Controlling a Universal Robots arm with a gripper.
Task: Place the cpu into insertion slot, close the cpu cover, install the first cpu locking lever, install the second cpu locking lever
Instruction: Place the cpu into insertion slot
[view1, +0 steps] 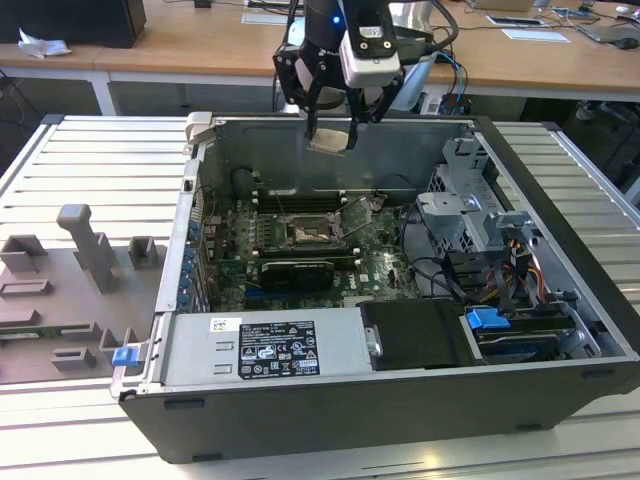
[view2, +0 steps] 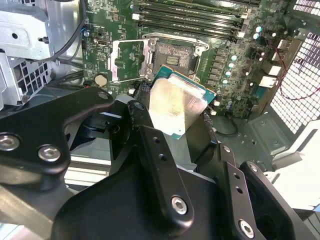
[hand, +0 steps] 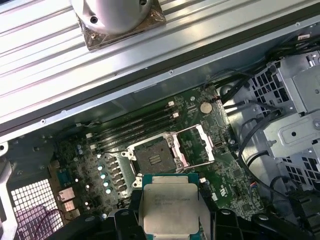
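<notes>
My gripper (view1: 331, 135) hangs high above the open computer case, shut on the cpu (view1: 329, 140). The chip's pale silver top and green edge show between the black fingers in both wrist views, cpu (view2: 176, 106) and cpu (hand: 170, 207). Below on the green board lies the insertion slot (view1: 305, 233), a dark square socket with a silvery rim, bare and uncovered, insertion slot (hand: 155, 158) and insertion slot (view2: 175, 58). The cpu cover (hand: 196, 146) is swung open beside the socket, also seen as cpu cover (view2: 129, 61) and cpu cover (view1: 356, 218).
Long black memory slots (view1: 305, 197) run behind the socket. A metal drive cage (view1: 470, 205) with bundled cables fills the exterior view's right of the case. The power supply (view1: 265, 348) lies along the case's near side. Grey fixtures (view1: 85, 255) stand on the slatted table at the exterior view's left.
</notes>
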